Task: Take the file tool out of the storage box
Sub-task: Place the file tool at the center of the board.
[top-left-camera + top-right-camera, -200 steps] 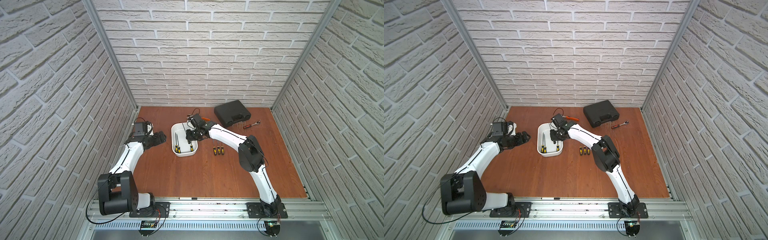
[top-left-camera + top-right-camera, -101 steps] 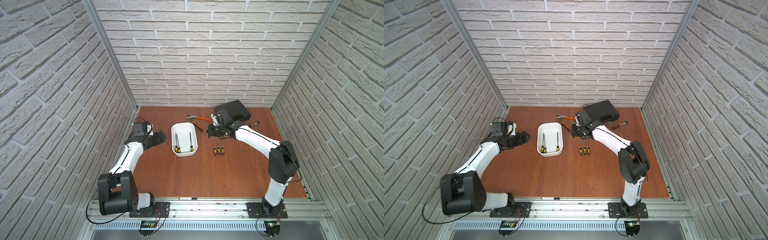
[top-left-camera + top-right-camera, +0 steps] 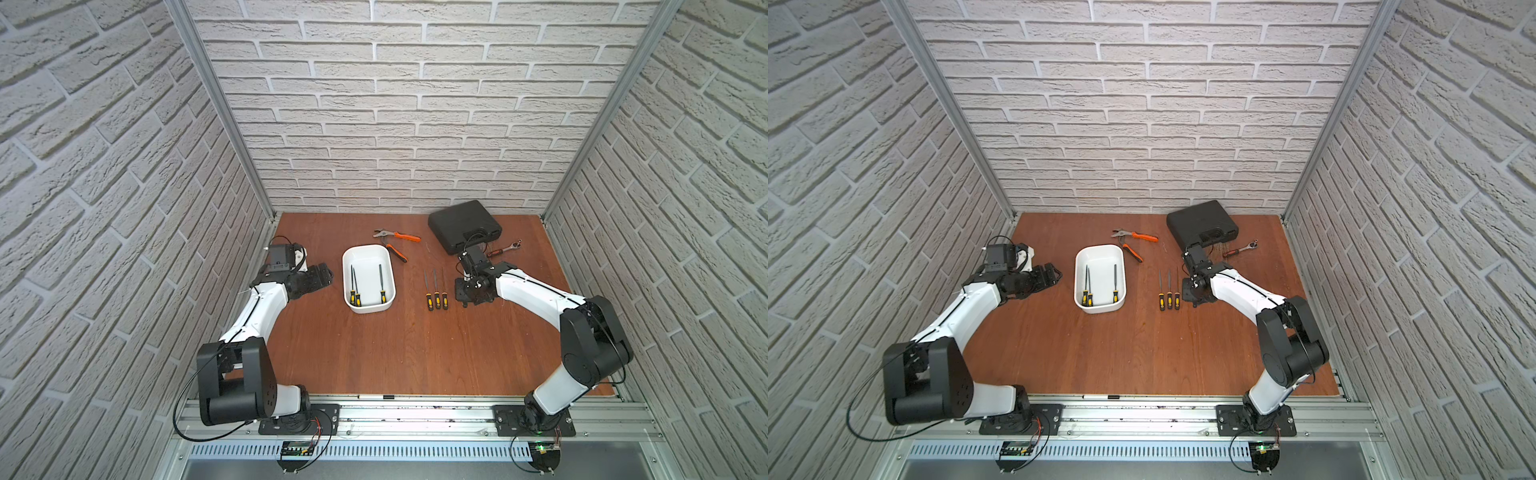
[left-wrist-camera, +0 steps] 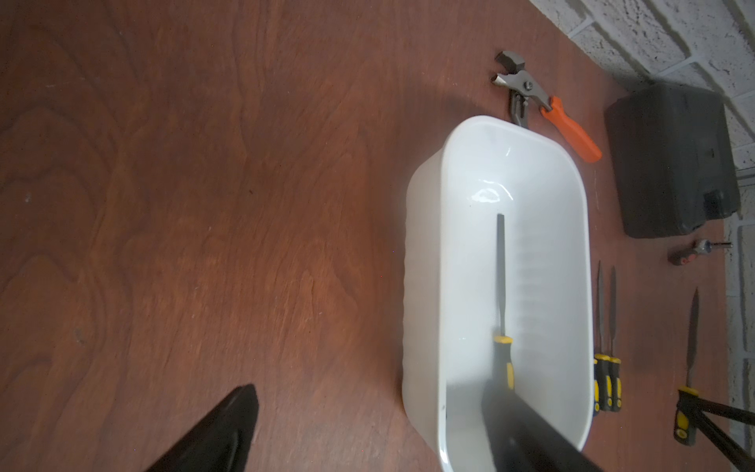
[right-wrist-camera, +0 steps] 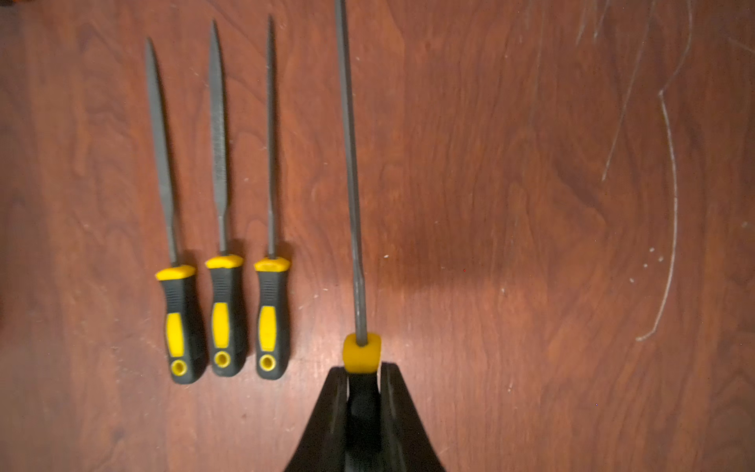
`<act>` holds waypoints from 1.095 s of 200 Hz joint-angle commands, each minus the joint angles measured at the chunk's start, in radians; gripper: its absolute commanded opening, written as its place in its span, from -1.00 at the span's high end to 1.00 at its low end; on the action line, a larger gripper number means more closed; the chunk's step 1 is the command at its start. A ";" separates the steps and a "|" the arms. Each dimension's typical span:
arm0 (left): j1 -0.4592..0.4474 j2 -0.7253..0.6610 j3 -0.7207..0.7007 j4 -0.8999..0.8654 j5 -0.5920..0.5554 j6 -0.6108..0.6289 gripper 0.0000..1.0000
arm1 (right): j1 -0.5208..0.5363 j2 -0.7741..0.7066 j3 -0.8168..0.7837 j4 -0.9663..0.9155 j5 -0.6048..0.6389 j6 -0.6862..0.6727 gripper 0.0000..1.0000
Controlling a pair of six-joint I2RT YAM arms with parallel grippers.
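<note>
In both top views the right gripper point(image 3: 467, 294) covers what it carries; I cannot make it out there. My right wrist view settles it: the gripper is clamped on the black handle of a file point(image 5: 349, 163), yellow collar, grey blade, beside a row of three files point(image 5: 222, 204) on the surface point(image 5: 531, 204), outside the white storage box point(image 3: 372, 308). The left wrist view shows one lone file point(image 4: 500, 286) inside; a top view adds a pair point(image 3: 354, 286). The left gripper point(image 3: 326, 277) gapes wide, empty, beside the box.

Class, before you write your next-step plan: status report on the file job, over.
Left gripper open beside storage box. Right gripper shut on file, out of box, beside three laid-out files. Three files remain boxed. Nothing obstructing.
</note>
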 commanded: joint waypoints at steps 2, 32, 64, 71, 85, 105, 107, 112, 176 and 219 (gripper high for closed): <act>0.006 -0.015 -0.018 0.022 -0.001 0.006 -0.83 | -0.008 0.040 -0.001 0.012 0.069 -0.015 0.95; 0.005 -0.014 -0.013 0.019 -0.003 0.008 -0.83 | -0.005 0.108 0.031 0.024 0.105 -0.025 0.90; 0.005 -0.010 -0.013 0.019 -0.002 0.007 -0.83 | 0.017 0.178 0.071 0.028 0.124 -0.035 0.86; 0.006 -0.011 -0.014 0.017 -0.003 0.008 -0.83 | 0.025 0.181 0.078 0.028 0.121 -0.034 0.83; 0.006 -0.014 -0.017 0.016 -0.007 0.009 -0.83 | 0.036 0.182 0.087 0.031 0.117 -0.028 0.70; 0.004 -0.015 -0.015 0.015 -0.008 0.009 -0.83 | 0.052 0.177 0.087 0.038 0.106 -0.013 0.36; 0.004 -0.015 -0.014 0.014 -0.008 0.009 -0.83 | 0.052 0.177 0.086 0.039 0.105 -0.011 0.32; 0.004 -0.013 -0.014 0.014 -0.007 0.009 -0.83 | 0.054 0.177 0.084 0.040 0.101 -0.007 0.24; 0.004 -0.012 -0.007 0.013 -0.003 0.012 -0.83 | 0.051 0.080 0.057 0.048 0.067 0.020 0.07; 0.004 -0.009 -0.009 0.021 0.001 0.011 -0.83 | 0.018 0.004 0.039 0.029 0.049 0.019 0.29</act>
